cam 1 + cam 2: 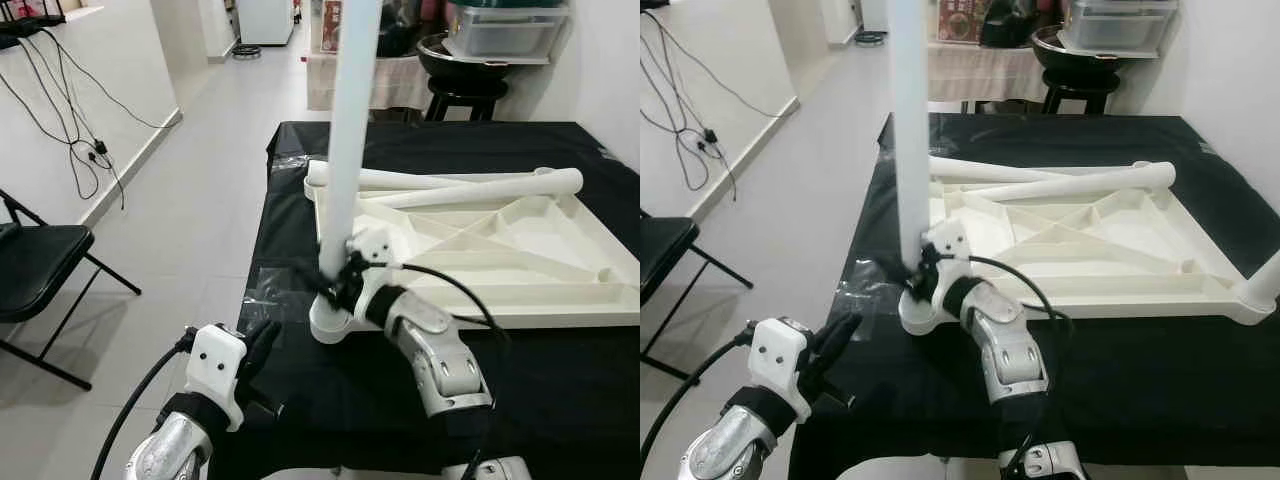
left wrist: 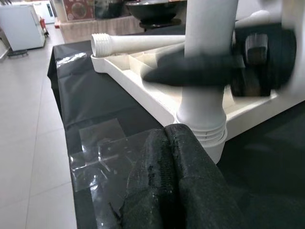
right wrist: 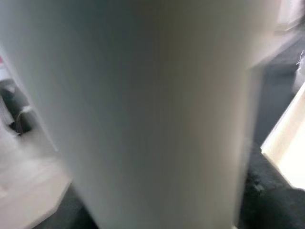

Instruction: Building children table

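Observation:
A white children's tabletop (image 1: 560, 290) lies upside down on a black-covered table, ribs facing up. A white table leg (image 1: 350, 130) stands upright in the near-left corner socket (image 1: 333, 325). My right gripper (image 1: 335, 280) is shut on this leg just above the socket. In the right wrist view the leg (image 3: 138, 109) is very close and blurred. Two more white legs (image 1: 480, 186) lie across the far side of the tabletop. My left gripper (image 1: 262, 345) hangs at the table's near-left edge, fingers together and holding nothing, pointing at the socket (image 2: 205, 133).
Clear tape (image 1: 268, 290) sticks to the black cloth near the left edge. A black folding chair (image 1: 40, 270) stands on the floor at left. Cables (image 1: 70, 130) hang on the left wall. A black stool (image 1: 465, 95) with a bowl and a plastic bin stands behind the table.

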